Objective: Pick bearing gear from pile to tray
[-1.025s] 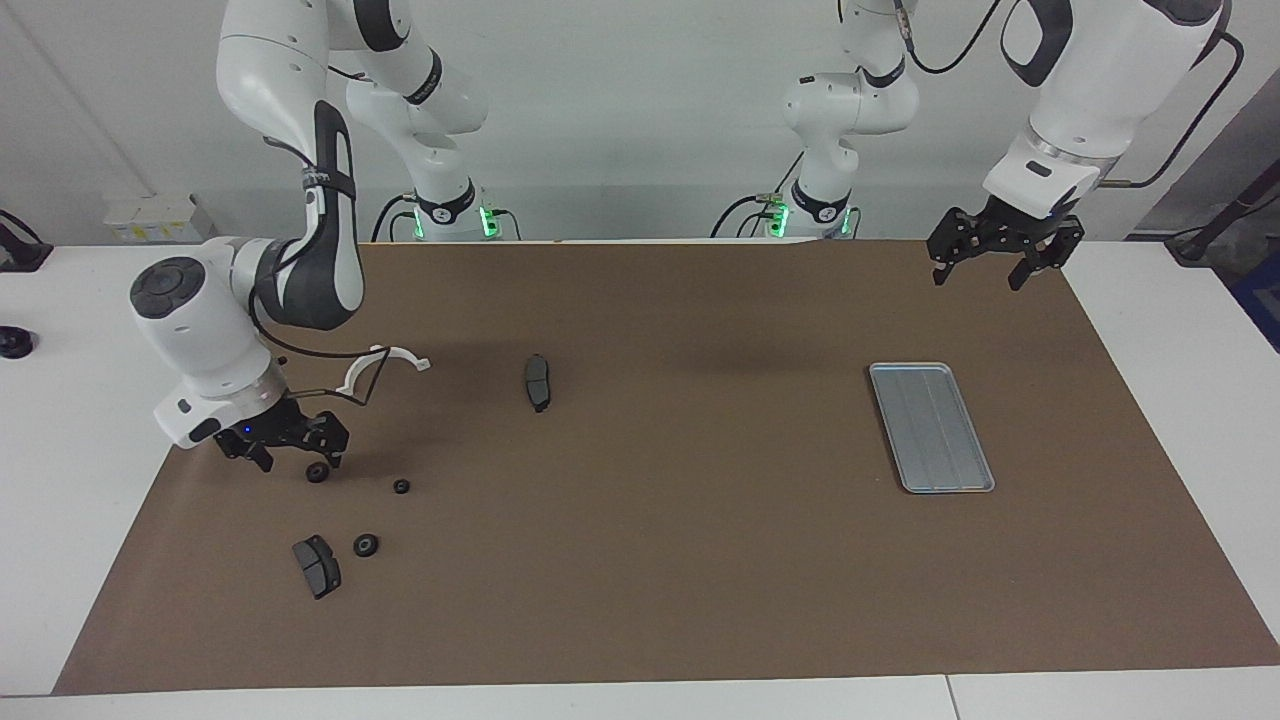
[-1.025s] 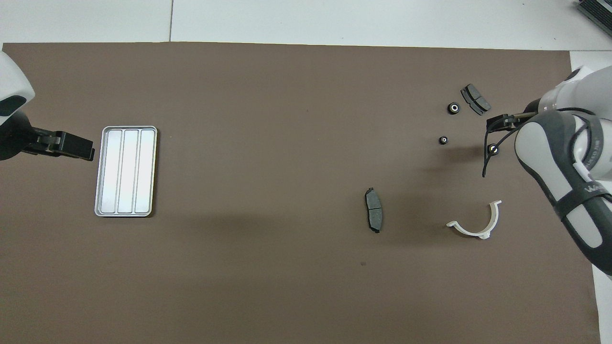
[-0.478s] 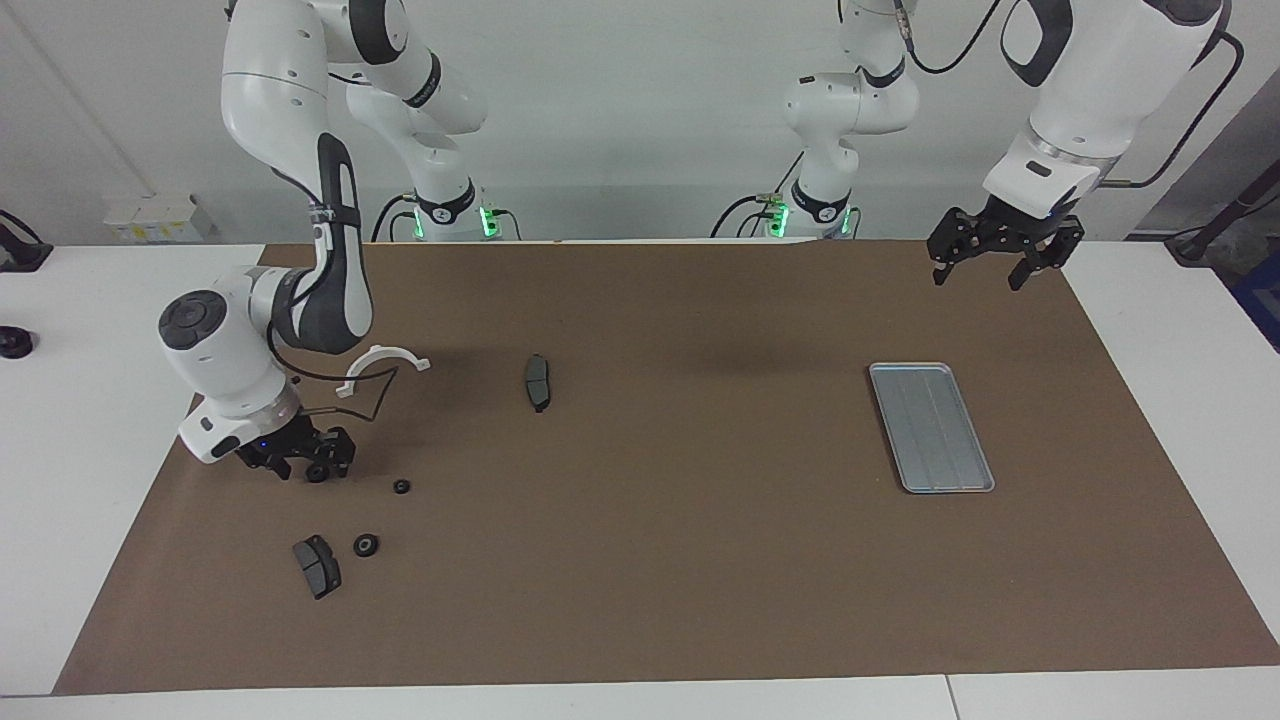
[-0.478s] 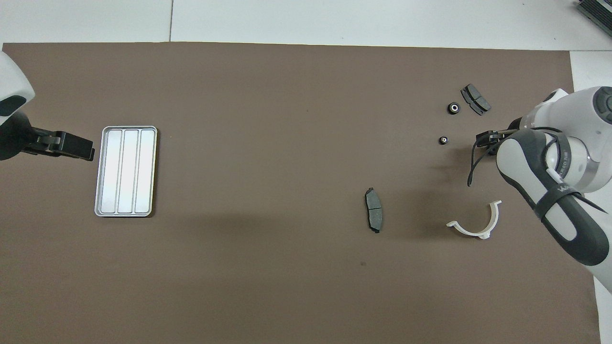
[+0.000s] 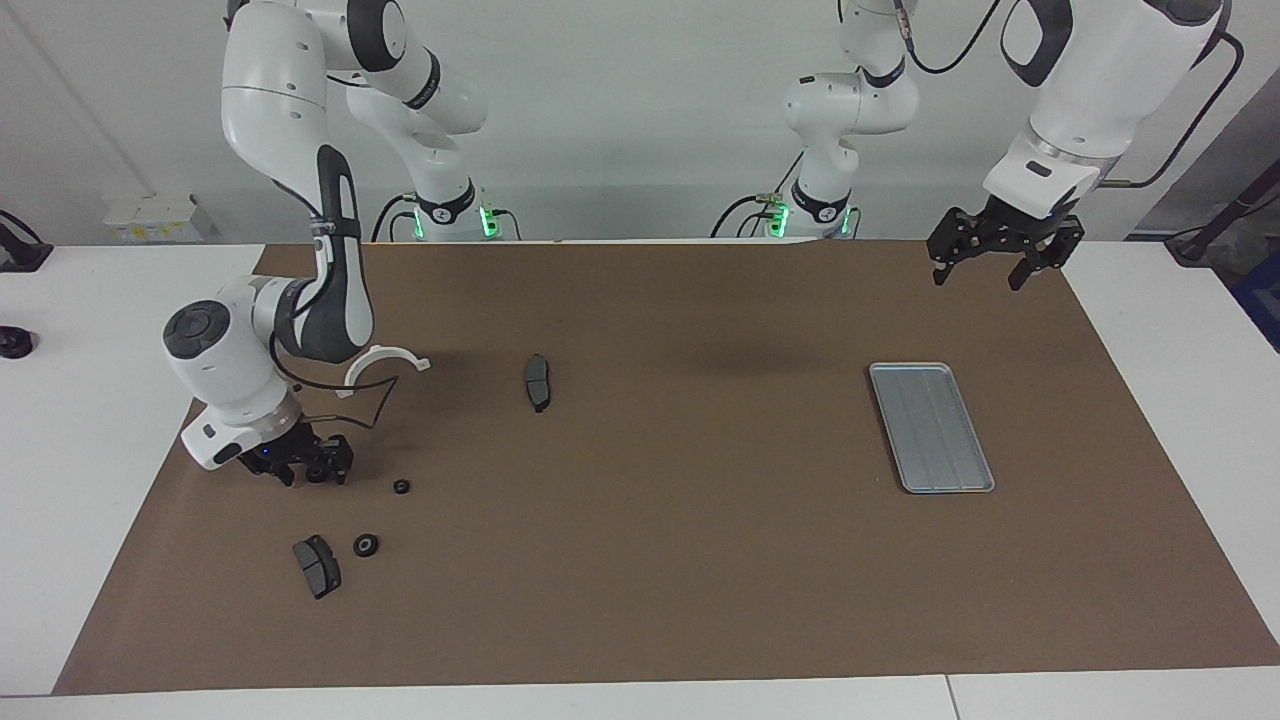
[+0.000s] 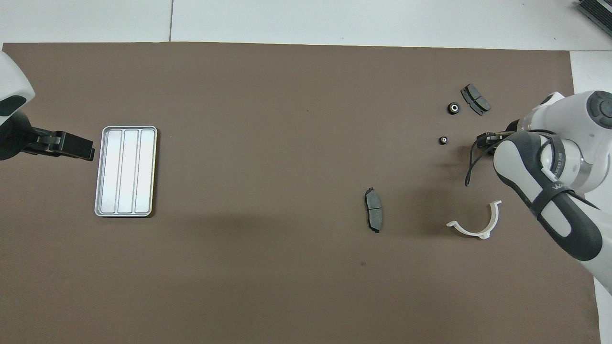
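Observation:
The pile lies at the right arm's end of the mat. My right gripper (image 5: 316, 472) is down at the mat there, open, with a small black ring (image 5: 318, 474) between its jaws. In the overhead view the arm hides that ring and only the gripper's edge (image 6: 483, 140) shows. Two more black rings (image 5: 401, 487) (image 5: 366, 544) lie farther from the robots. The silver tray (image 5: 930, 427) (image 6: 126, 171) lies empty at the left arm's end. My left gripper (image 5: 990, 268) (image 6: 88, 150) waits open in the air beside the tray, toward the table's end.
A dark brake-pad piece (image 5: 317, 566) lies beside the farthest ring. Another pad (image 5: 538, 382) (image 6: 374, 216) lies alone toward the mat's middle. A white half-ring bracket (image 5: 385, 361) (image 6: 475, 224) lies nearer the robots than the right gripper, just clear of its arm.
My right gripper has dropped to the mat and shifted slightly, so the black ring that was beside its finger now sits between the jaws. The left arm has not moved.

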Available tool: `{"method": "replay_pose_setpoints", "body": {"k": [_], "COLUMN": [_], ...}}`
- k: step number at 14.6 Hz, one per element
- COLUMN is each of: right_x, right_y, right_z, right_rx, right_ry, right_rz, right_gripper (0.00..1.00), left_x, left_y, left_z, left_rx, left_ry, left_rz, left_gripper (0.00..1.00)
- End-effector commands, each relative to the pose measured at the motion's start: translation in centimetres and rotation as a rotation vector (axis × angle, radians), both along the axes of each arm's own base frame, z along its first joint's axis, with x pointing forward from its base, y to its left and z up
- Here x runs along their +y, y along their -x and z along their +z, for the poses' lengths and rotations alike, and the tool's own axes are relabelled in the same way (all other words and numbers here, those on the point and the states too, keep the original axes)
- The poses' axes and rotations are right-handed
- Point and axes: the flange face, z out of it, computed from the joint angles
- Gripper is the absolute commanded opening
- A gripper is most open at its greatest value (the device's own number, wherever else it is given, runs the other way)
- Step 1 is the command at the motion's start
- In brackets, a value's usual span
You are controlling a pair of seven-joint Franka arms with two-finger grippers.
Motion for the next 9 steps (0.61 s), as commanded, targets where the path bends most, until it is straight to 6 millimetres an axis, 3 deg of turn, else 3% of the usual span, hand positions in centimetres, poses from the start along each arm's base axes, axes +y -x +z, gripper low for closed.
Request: {"method": "replay_pose_setpoints", "body": {"k": [1, 9], "right_x": [-0.1, -1.0], "right_y": [0.5, 2.0], "right_z": [-0.5, -1.1], "right_rx": [0.014, 0.094], "right_ry": [0.003, -0.013], "right_rz": [0.017, 0.007], "right_gripper": [0.60, 0.35], "left_x": [0.4, 0.4], "left_y": [1.0, 1.0], "left_z": [0.2, 0.2], "left_rx": [0.003, 0.003], "left_ry": [0.014, 0.014], "left_rz": [-0.004, -0.004], "left_gripper": [1.00, 1.00]}}
